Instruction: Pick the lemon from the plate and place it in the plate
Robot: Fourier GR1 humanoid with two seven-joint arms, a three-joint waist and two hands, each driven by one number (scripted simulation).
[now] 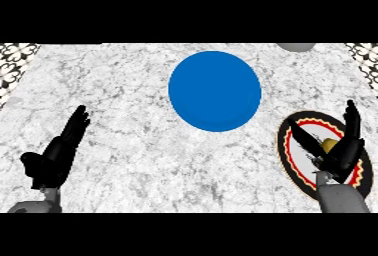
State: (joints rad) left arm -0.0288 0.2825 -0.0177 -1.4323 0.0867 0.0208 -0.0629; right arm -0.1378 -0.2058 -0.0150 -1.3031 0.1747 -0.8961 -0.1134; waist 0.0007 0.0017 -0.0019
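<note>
Marble counter (148, 150) held a blue plate (215, 91) and a patterned plate (295, 165) bearing the lemon (329, 145). Right hand (338, 150) hovered over it, fingers spread, holding nothing. Left hand (53, 159) rested open.

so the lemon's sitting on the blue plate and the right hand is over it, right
Not quite. In the head view the lemon sits on the patterned plate with the red and black rim, at the right of the counter, not on the blue plate, which holds nothing. The rest stands: the right hand is over the lemon, its fingers straight.
</note>
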